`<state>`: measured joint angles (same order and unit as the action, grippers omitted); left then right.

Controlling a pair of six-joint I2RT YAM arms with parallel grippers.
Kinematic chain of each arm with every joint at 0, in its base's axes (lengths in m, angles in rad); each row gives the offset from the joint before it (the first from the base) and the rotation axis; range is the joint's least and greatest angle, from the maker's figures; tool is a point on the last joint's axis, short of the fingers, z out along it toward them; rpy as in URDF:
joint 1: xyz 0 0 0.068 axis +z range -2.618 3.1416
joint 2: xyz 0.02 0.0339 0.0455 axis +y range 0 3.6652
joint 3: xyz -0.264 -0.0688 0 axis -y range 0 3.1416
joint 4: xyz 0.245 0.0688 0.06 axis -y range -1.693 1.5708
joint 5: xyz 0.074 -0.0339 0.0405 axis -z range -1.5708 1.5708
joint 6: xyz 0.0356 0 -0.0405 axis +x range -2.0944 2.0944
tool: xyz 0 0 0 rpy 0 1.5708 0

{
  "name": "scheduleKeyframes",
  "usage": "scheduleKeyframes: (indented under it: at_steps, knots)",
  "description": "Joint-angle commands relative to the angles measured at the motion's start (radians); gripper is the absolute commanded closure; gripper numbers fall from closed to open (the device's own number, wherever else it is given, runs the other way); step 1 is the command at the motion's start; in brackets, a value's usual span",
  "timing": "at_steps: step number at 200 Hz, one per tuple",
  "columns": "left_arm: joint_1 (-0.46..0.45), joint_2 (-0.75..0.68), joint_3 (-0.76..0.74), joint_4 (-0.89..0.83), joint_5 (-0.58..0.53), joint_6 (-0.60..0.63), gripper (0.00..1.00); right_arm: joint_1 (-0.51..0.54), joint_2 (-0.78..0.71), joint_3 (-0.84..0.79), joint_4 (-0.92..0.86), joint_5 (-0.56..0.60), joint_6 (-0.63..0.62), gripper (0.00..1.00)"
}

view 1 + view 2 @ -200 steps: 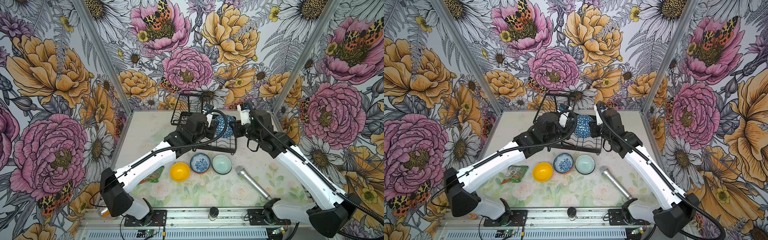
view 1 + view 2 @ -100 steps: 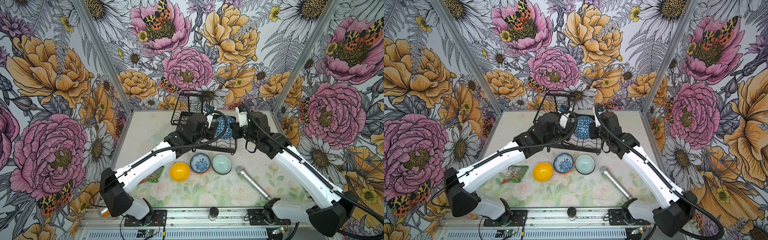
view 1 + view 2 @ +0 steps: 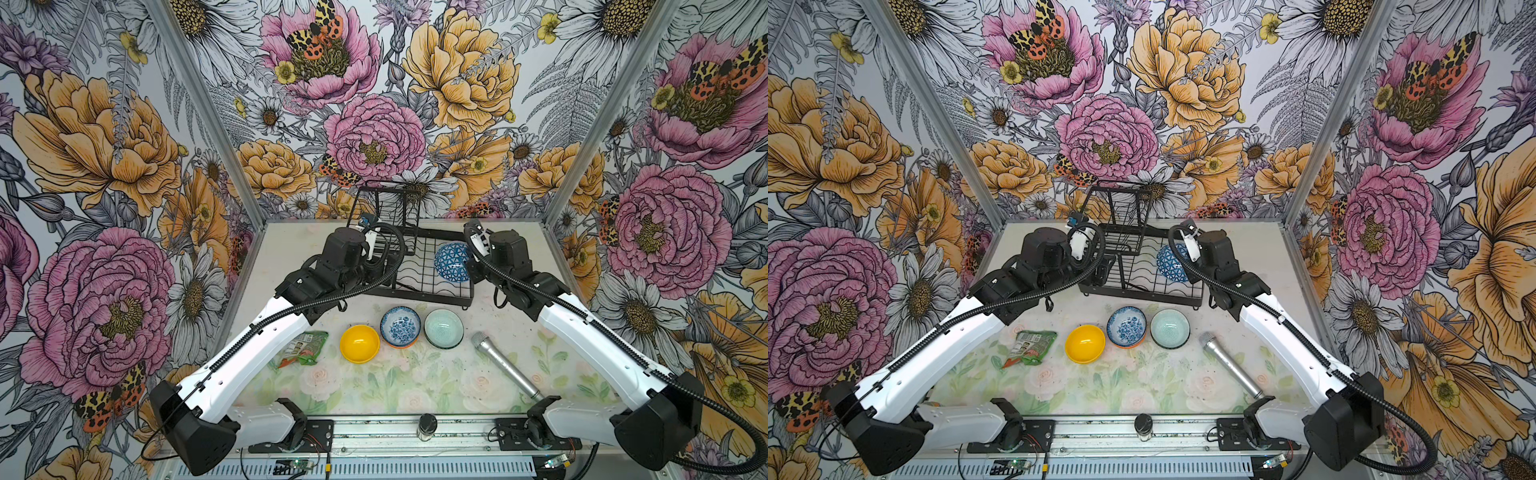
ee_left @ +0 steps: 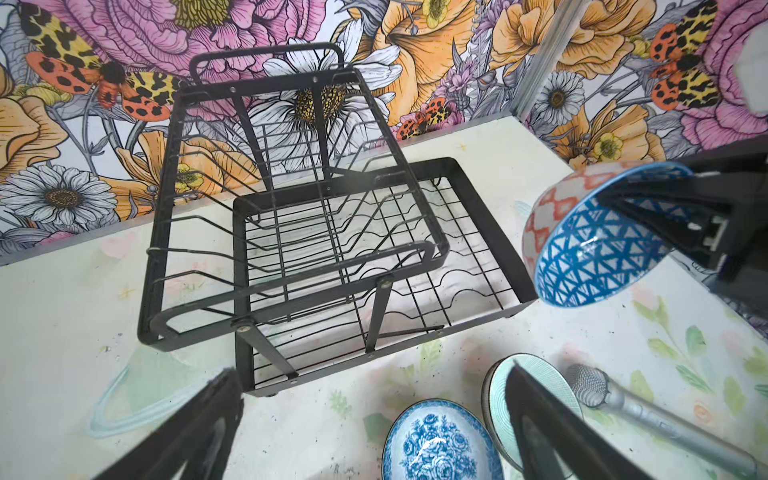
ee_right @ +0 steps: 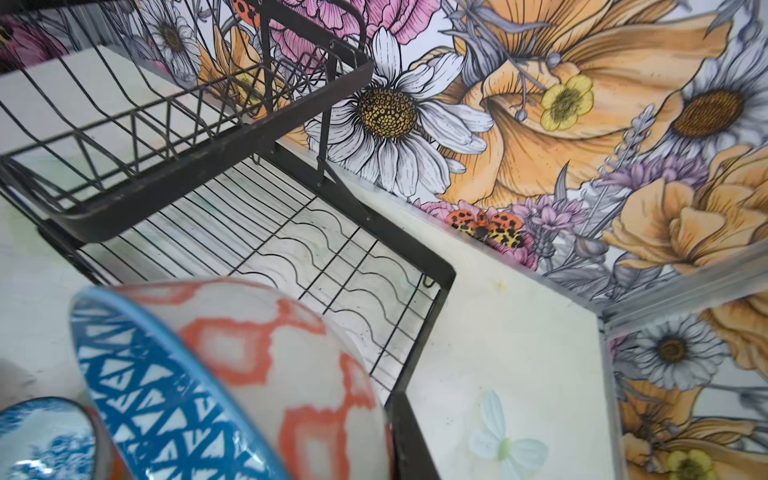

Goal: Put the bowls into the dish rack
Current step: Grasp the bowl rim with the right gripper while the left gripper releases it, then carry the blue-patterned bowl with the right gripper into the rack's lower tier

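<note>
your right hand (image 4: 615, 195) is clamped on the blue geometric bowl (image 3: 452, 262), tilted over the right end of the dish rack (image 3: 415, 293). nothing is loaded yet. your left hand (image 4: 372, 370) gapes wide, empty. the yellow bowl (image 3: 359, 343), floral bowl (image 3: 400, 330) and mint bowl (image 3: 443, 332) wait on the desk (image 3: 374, 390) in front of the rack.

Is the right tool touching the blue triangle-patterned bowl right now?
Touching. The left wrist view shows the right tool clamped on the rim of the blue triangle-patterned bowl, one finger lying against its inside.
</note>
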<state>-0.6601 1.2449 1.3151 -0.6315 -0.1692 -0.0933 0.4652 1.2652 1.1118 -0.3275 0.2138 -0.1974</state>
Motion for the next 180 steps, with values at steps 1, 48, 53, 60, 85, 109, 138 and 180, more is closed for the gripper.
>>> scheduleKeyframes:
  at_steps: [1, 48, 53, 60, 85, 109, 138, 180]
  knots:
    - [0.014, -0.01, -0.029, -0.03, 0.021, 0.025, 0.01, 0.003, 0.007, -0.075, 0.355, 0.108, -0.236, 1.0]
    - [0.042, -0.004, -0.035, -0.051, 0.063, 0.018, 0.01, 0.017, 0.103, -0.224, 0.849, 0.186, -0.594, 1.0]
    - [0.049, -0.003, -0.036, -0.051, 0.07, 0.017, 0.01, 0.018, 0.119, -0.233, 0.894, 0.193, -0.626, 1.0]
    - [0.056, -0.001, -0.034, -0.051, 0.079, 0.018, 0.01, 0.021, 0.142, -0.241, 0.946, 0.207, -0.667, 1.0]
    - [0.073, 0.004, -0.033, -0.051, 0.102, 0.024, 0.01, 0.024, 0.235, -0.238, 1.066, 0.238, -0.803, 1.0]
    - [0.084, 0.017, -0.03, -0.05, 0.117, 0.033, 0.01, 0.027, 0.329, -0.223, 1.172, 0.251, -0.899, 1.0]
    - [0.097, 0.027, -0.025, -0.049, 0.132, 0.042, 0.01, 0.029, 0.443, -0.188, 1.291, 0.256, -1.008, 1.0]
    - [0.119, 0.017, -0.036, -0.05, 0.149, 0.045, 0.01, 0.029, 0.581, -0.146, 1.42, 0.239, -1.12, 1.0]
